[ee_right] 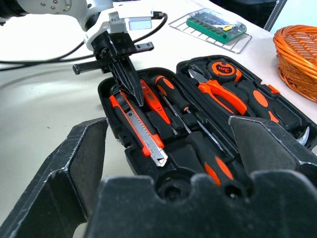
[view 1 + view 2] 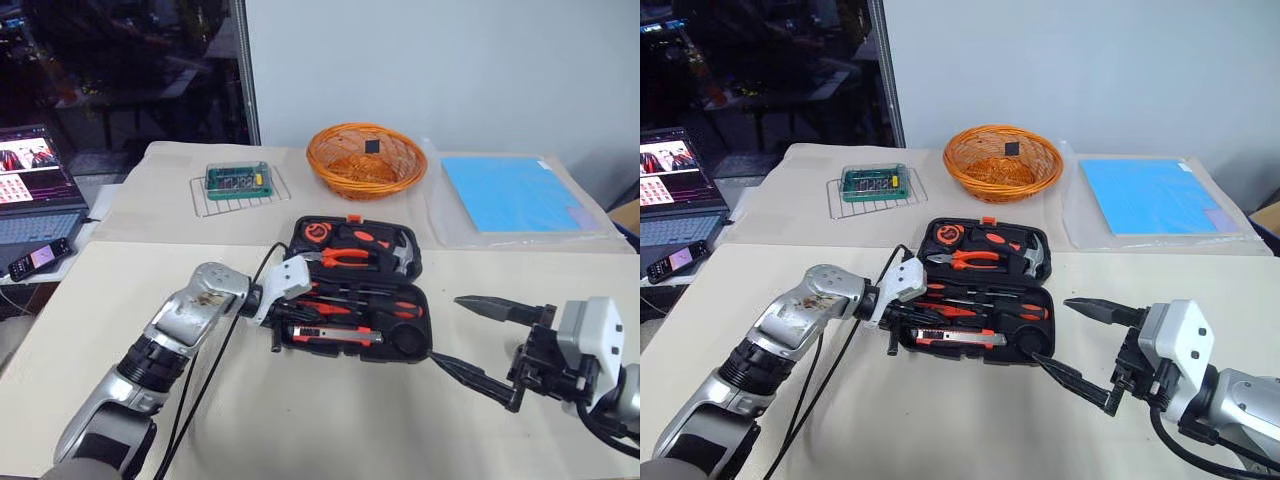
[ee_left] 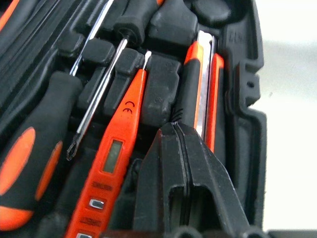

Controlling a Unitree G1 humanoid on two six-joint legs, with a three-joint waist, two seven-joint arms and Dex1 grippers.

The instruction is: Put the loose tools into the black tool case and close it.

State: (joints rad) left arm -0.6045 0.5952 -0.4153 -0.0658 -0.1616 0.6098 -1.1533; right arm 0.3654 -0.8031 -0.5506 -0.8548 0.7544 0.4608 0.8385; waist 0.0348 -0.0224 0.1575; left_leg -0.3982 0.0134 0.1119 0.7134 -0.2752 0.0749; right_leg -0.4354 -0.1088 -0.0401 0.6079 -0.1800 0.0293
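Black plastic tool case (image 2: pixel 355 290) lies open on my bench (image 2: pixel 300 420), tools slotted inside. My left claw (image 1: pixel 130 88) is pinched together, empty, tips between the utility knife (image 1: pixel 138 130) and all-orange screwdriver (image 3: pixel 111 163). My right claw (image 2: pixel 470 335) gapes wide just beside the case.

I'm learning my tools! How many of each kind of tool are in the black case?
In the black tool case:
Screwdrivers: 3 (all-orange, black-and-orange, black-and-orange)
Utility knife: 1
Pliers: 1
Hammer: 1
Tape measure: 1
Total: 7 tools
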